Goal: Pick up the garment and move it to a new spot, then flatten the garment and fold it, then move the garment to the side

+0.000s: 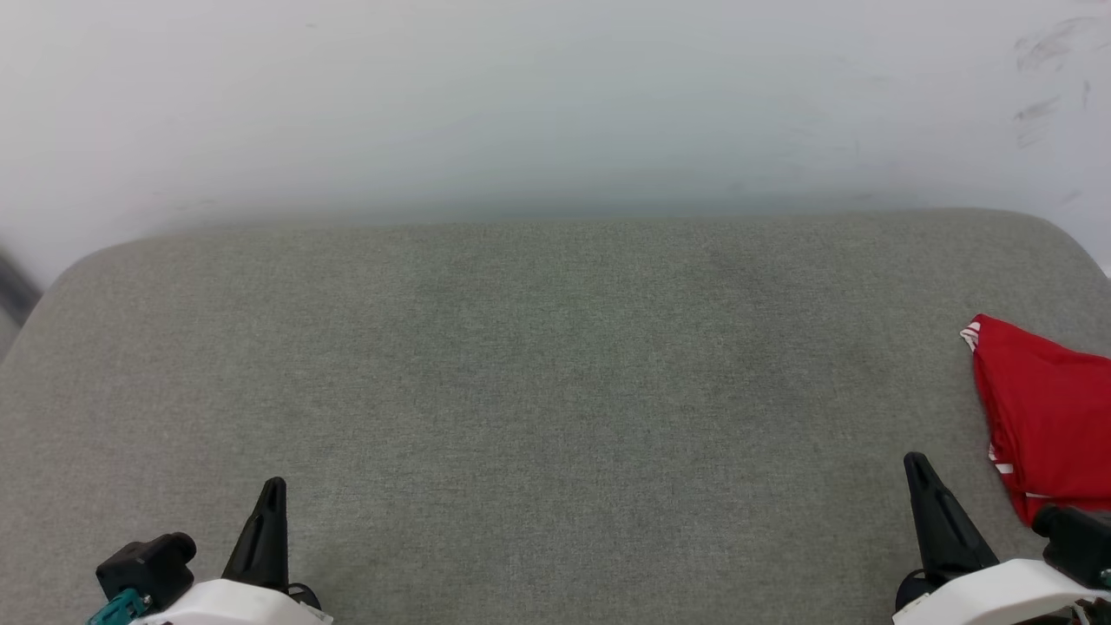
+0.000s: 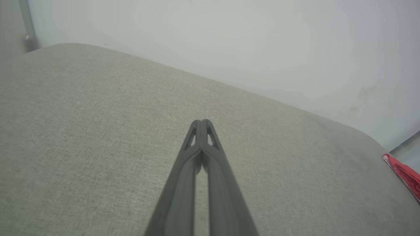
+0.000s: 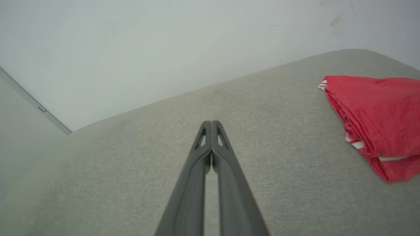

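Note:
The garment [image 1: 1046, 417] is a red folded bundle with white-striped trim, lying at the right edge of the grey cushioned surface [image 1: 555, 391]. The right wrist view has the garment [image 3: 377, 121] at its right, and a sliver of the garment [image 2: 405, 175] reaches into the left wrist view's right edge. My right gripper [image 1: 917, 462] stands just left of the garment's near end, apart from it; its fingertips meet [image 3: 211, 123] with nothing between them. At the lower left my left gripper [image 1: 275, 486] is far from the garment, also shut and empty [image 2: 202, 122].
A pale wall [image 1: 555, 104] rises behind the cushion's rounded far edge. The cushion drops off at its left corner [image 1: 35, 304] and right corner [image 1: 1085, 243]. A broad bare stretch of grey fabric lies between the two grippers.

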Tool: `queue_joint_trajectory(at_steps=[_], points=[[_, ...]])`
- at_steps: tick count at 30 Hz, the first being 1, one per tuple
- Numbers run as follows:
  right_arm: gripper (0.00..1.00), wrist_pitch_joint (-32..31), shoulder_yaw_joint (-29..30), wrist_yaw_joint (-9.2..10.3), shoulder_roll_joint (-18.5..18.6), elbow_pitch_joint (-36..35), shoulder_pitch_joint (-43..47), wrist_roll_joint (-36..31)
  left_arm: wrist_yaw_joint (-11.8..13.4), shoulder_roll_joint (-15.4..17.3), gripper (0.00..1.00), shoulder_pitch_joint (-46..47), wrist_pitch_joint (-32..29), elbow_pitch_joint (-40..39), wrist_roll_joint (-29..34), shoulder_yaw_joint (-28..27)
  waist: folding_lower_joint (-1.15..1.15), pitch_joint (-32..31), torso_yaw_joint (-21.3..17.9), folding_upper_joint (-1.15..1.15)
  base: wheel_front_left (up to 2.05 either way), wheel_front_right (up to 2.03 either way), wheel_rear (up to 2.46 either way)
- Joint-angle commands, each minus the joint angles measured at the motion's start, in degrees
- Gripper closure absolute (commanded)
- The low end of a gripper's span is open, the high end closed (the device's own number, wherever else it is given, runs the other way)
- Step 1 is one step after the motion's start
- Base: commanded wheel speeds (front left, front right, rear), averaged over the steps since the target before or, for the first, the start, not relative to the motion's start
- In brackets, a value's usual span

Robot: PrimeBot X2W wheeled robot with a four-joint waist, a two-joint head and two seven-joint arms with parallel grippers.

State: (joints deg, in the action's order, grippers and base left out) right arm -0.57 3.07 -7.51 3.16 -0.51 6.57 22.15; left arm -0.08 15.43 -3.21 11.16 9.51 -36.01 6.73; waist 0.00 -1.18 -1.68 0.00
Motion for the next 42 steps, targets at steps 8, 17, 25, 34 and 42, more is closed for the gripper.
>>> queue_joint_trajectory(at_steps=[8, 17, 25, 34, 42], points=[[1.0, -0.42, 0.06, 0.0, 0.64, 1.23, -3.19, 9.77, -1.14, -1.22, 1.0, 2.57, -2.27, -0.07, -7.51, -2.23, 0.0, 0.1, 0.13, 0.0, 0.0, 0.0, 0.0], [1.0, -0.88, 0.16, 0.01, 0.81, 2.95, -4.49, 18.08, -2.01, -2.7, 1.0, 3.58, -4.32, 0.51, -13.98, -3.71, 0.0, 0.21, 0.27, 0.0, 0.0, 0.0, 0.0], [1.0, -1.3, 0.3, 0.01, 0.9, 4.35, -5.56, 24.76, -2.67, -3.94, 1.0, 4.38, -5.98, 1.0, -19.21, -4.94, 0.0, 0.31, 0.39, 0.0, 0.0, 0.0, 0.0], [1.0, -1.74, 0.48, 0.01, 0.97, 5.79, -6.62, 31.58, -3.4, -5.18, 1.0, 5.18, -7.68, 1.48, -24.59, -6.19, 0.0, 0.42, 0.52, 0.0, 0.0, 0.0, 0.0], [1.0, -2.12, 0.67, 0.01, 0.99, 7.01, -7.55, 37.11, -3.98, -6.2, 1.0, 5.78, -9.08, 1.9, -28.98, -7.17, 0.0, 0.52, 0.64, 0.0, 0.0, 0.0, 0.0]])
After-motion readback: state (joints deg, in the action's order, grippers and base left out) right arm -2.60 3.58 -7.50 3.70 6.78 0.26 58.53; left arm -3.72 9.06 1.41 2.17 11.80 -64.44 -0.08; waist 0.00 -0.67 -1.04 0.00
